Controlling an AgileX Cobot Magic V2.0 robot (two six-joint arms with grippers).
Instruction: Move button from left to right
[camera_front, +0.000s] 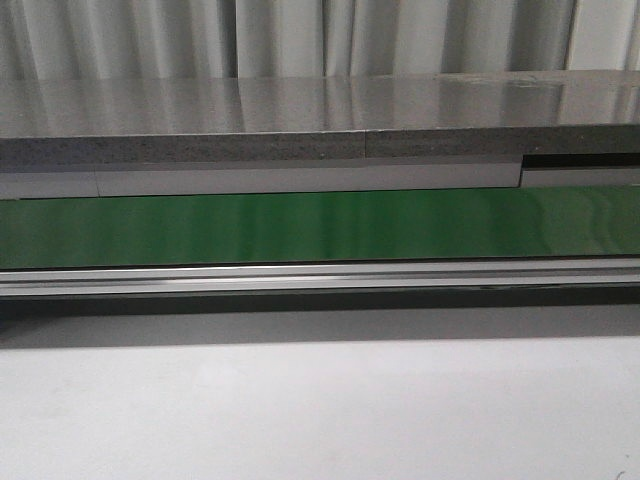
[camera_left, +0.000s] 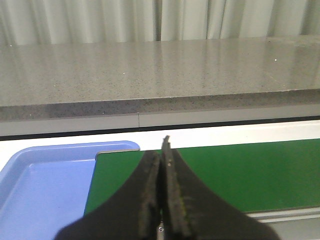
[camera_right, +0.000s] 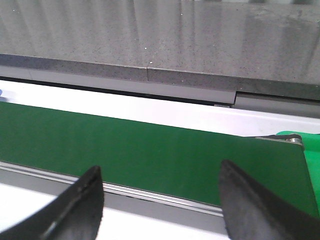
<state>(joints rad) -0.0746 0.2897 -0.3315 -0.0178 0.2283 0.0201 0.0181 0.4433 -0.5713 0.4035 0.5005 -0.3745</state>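
Pale curtains are hanging behind a grey speckled counter (camera_front: 300, 115) in the front view, with a green conveyor belt (camera_front: 300, 225) running across below it and a white bench (camera_front: 300, 410) nearest the camera. Neither arm is showing here, and the button is not showing in any view, so the sensible step is waiting and watching the belt's left end until it appears.

In the left wrist view, the left claw (camera_left: 163, 165) is pressing its fingers flat together with nothing between them, over the belt's end beside a blue tray (camera_left: 45, 185); it needs opening before any pick.

In the right wrist view, the right claw (camera_right: 160, 192) is gaping wide and empty above the belt's near rail (camera_right: 150, 192).
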